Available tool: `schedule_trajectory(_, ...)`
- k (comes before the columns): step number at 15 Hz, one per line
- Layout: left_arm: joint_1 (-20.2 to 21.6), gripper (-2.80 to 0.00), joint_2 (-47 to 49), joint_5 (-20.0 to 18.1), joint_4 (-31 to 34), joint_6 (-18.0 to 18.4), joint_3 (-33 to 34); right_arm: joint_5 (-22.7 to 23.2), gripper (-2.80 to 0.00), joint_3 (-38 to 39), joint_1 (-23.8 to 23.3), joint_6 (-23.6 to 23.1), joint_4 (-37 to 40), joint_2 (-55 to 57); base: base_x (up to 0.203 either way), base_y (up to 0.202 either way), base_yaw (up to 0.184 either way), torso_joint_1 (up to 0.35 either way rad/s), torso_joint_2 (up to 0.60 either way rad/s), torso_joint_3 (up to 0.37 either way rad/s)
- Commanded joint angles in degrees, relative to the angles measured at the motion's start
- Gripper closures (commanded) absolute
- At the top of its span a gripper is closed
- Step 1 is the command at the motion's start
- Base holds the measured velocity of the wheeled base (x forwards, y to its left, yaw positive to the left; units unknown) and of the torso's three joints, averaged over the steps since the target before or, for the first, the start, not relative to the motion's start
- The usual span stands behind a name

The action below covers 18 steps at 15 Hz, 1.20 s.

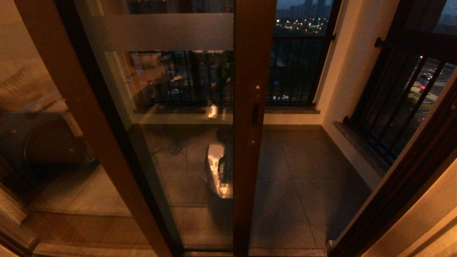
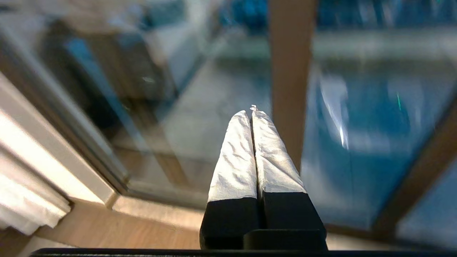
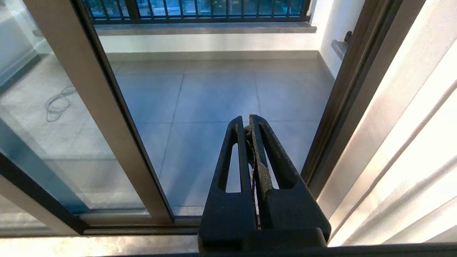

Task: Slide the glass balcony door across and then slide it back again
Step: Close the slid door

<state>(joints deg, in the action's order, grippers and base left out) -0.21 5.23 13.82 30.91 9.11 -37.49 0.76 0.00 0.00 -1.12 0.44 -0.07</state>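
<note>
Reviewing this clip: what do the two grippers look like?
The left gripper has two tapered fingers wrapped in crinkled white tape above black bases. The right gripper is bare black plastic, each finger slotted lengthwise, with worn, crusty inner pads. No cables or markings show.

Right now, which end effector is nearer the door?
Left, it seems. The left end effector, shut, points at the door just ahead; the right end effector, shut, faces the open gap beside it.
</note>
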Motion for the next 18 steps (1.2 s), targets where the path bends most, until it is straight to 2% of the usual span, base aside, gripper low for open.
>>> schedule_trajectory(1, 0.2, 0.00, -4.7, -1.7, -0.6, 1.0, 8.1, 0.0, 0.00, 0.2, 0.0, 0.0, 0.0, 0.0, 0.000, 0.000, 0.000, 0.000, 0.00, 0.000)
schedule_trajectory(3, 0.2, 0.00, -5.0, -5.8, -8.0, 2.9, 21.0, 0.0, 0.00, 0.2, 0.0, 0.0, 0.0, 0.0, 0.000, 0.000, 0.000, 0.000, 0.00, 0.000)
schedule_trajectory(5, 0.2, 0.00, -5.1, -11.7, -26.2, 3.8, 33.7, 0.0, 0.00, 0.2, 0.0, 0.0, 0.0, 0.0, 0.000, 0.000, 0.000, 0.000, 0.00, 0.000)
schedule_trajectory(6, 0.2, 0.00, -5.2, -14.1, -31.2, 2.7, 36.7, 0.0, 0.00, 0.2, 0.0, 0.0, 0.0, 0.0, 0.000, 0.000, 0.000, 0.000, 0.00, 0.000)
schedule_trajectory(7, 0.2, 0.00, -5.2, -14.5, -31.9, -0.5, 37.6, 0.0, 0.00, 0.2, 0.0, 0.0, 0.0, 0.0, 0.000, 0.000, 0.000, 0.000, 0.00, 0.000)
schedule_trajectory(8, 0.2, 0.00, -5.2, -14.2, -31.0, -7.3, 37.4, 0.0, 0.00, 0.2, 0.0, 0.0, 0.0, 0.0, 0.000, 0.000, 0.000, 0.000, 0.00, 0.000)
schedule_trajectory(9, 0.2, 0.00, -5.2, -14.0, -30.7, -10.5, 37.3, 0.0, 0.00, 0.2, 0.0, 0.0, 0.0, 0.0, 0.000, 0.000, 0.000, 0.000, 0.00, 0.000)
schedule_trajectory(10, 0.2, 0.00, -5.2, -13.8, -30.5, -9.7, 37.2, 0.0, 0.00, 0.2, 0.0, 0.0, 0.0, 0.0, 0.000, 0.000, 0.000, 0.000, 0.00, 0.000)
schedule_trajectory(16, 0.2, 0.00, -5.2, -13.8, -30.6, -9.6, 37.3, -0.6, 0.00, 0.0, 0.0, -0.4, -0.7, 0.0, 0.000, 0.000, 0.000, 0.000, 0.00, 0.000)
schedule_trajectory(18, 0.2, 0.00, -5.2, -13.8, -30.6, -9.6, 37.3, 0.3, 0.00, -5.8, 0.0, -4.3, -0.9, 1.4, 0.000, 0.000, 0.000, 0.000, 0.00, 0.000)
